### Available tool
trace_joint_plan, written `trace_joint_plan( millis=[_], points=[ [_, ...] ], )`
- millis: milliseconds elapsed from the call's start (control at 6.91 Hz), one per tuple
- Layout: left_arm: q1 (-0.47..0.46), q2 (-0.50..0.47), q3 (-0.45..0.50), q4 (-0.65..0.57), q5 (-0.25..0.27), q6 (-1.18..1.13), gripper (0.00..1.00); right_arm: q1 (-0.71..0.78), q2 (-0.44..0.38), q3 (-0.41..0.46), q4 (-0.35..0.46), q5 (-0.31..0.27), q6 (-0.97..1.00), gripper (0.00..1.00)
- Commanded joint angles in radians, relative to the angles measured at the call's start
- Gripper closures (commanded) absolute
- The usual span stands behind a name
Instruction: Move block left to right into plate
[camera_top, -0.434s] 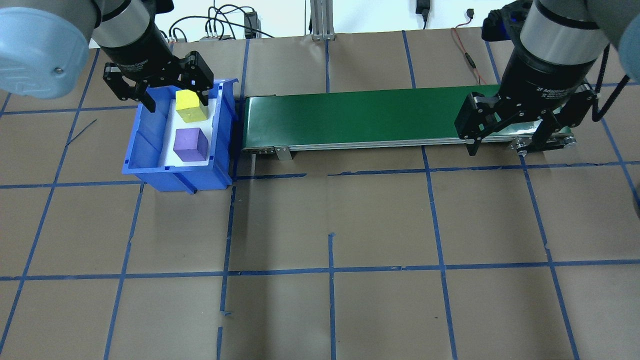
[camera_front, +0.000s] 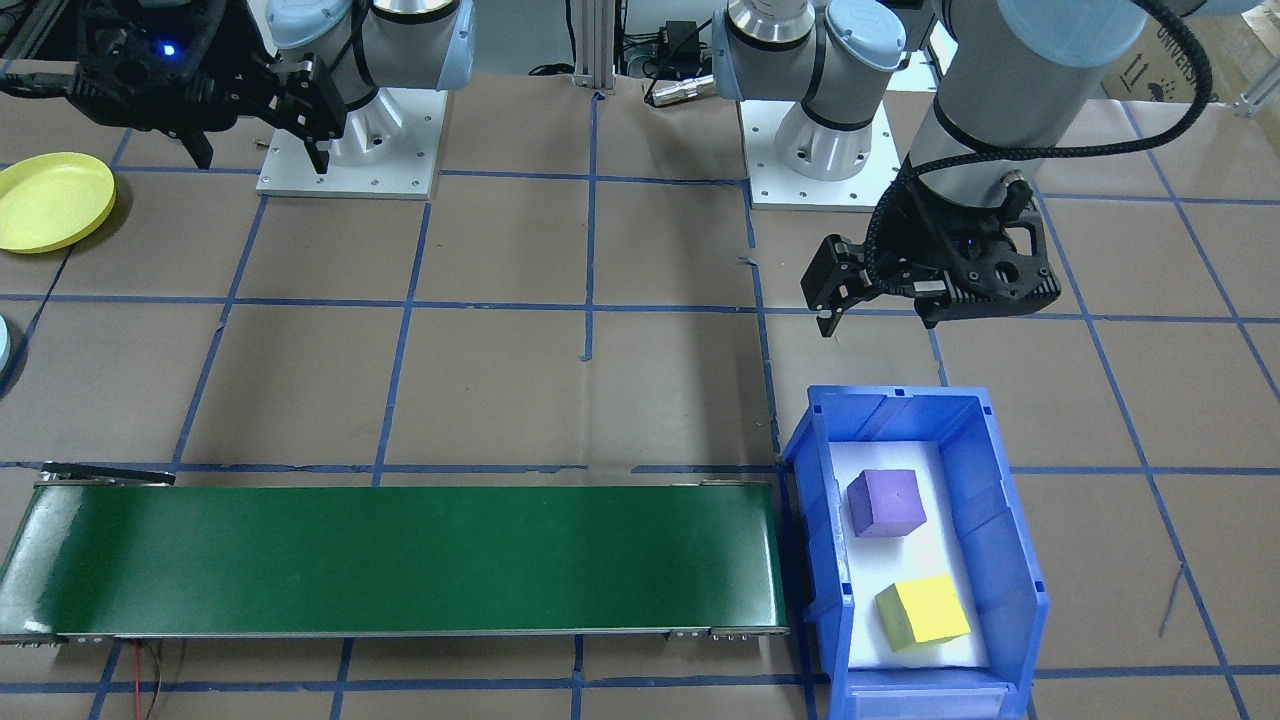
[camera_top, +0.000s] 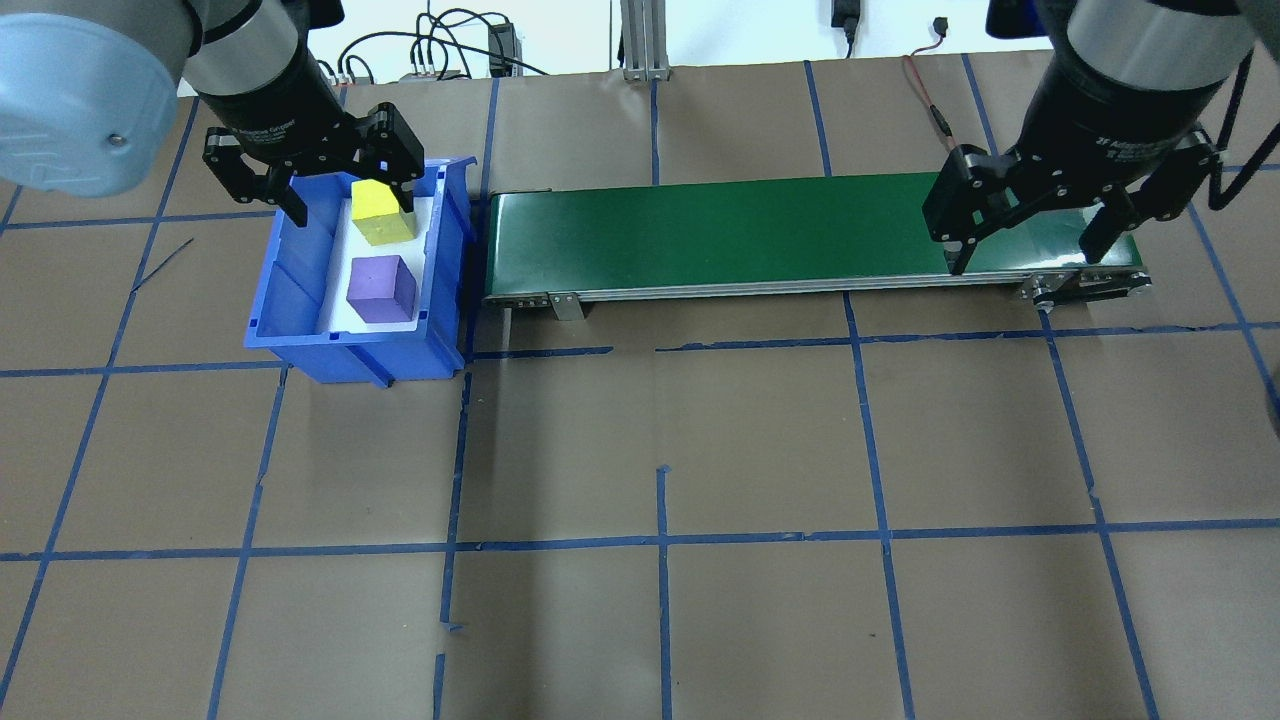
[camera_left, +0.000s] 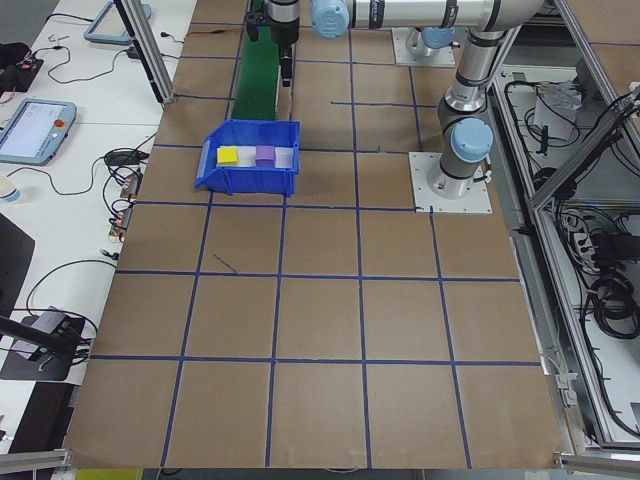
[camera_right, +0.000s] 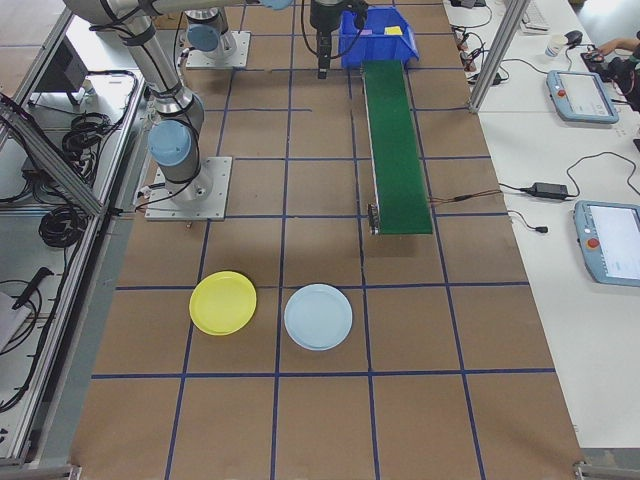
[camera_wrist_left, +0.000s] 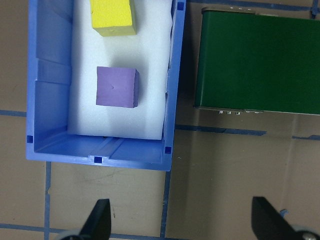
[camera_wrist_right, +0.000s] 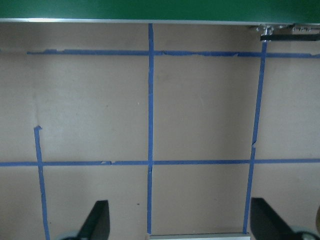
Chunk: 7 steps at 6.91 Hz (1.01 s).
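Since the earlier frame the right gripper (camera_top: 1033, 229), wide open and empty, shifts toward 1 o'clock over the bare floor beside the green conveyor (camera_top: 720, 232), while the left gripper (camera_top: 346, 196), open and empty, hovers near the robot-side edge of the blue bin with the yellow block (camera_top: 382, 212) inside, the purple block (camera_top: 380, 288) at its 6 o'clock.

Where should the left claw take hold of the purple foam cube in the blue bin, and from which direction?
Come straight down from above: the blue plastic bin walls block any side approach. The purple foam cube sits flat on the white liner, apart from the yellow foam cube and the walls. Probably close the open left claw on two opposite vertical faces, lined up with its slight turn.
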<state>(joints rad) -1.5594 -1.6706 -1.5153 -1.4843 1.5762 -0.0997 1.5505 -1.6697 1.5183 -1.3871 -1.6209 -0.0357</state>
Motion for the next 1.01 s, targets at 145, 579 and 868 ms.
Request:
trace_joint_plan(
  millis=[145, 579, 868],
  points=[
    [0.092, -0.081, -0.009, 0.12, 0.025, 0.078, 0.0, 0.002, 0.008, -0.014, -0.003, -0.004, -0.006, 0.0],
    [0.156, -0.246, -0.014, 0.281, 0.016, 0.173, 0.0, -0.003, 0.005, -0.02, -0.015, 0.001, -0.01, 0.0],
    [0.156, -0.294, -0.058, 0.32, -0.031, 0.036, 0.0, -0.003, 0.002, -0.017, -0.015, 0.003, -0.009, 0.0]
  ],
)
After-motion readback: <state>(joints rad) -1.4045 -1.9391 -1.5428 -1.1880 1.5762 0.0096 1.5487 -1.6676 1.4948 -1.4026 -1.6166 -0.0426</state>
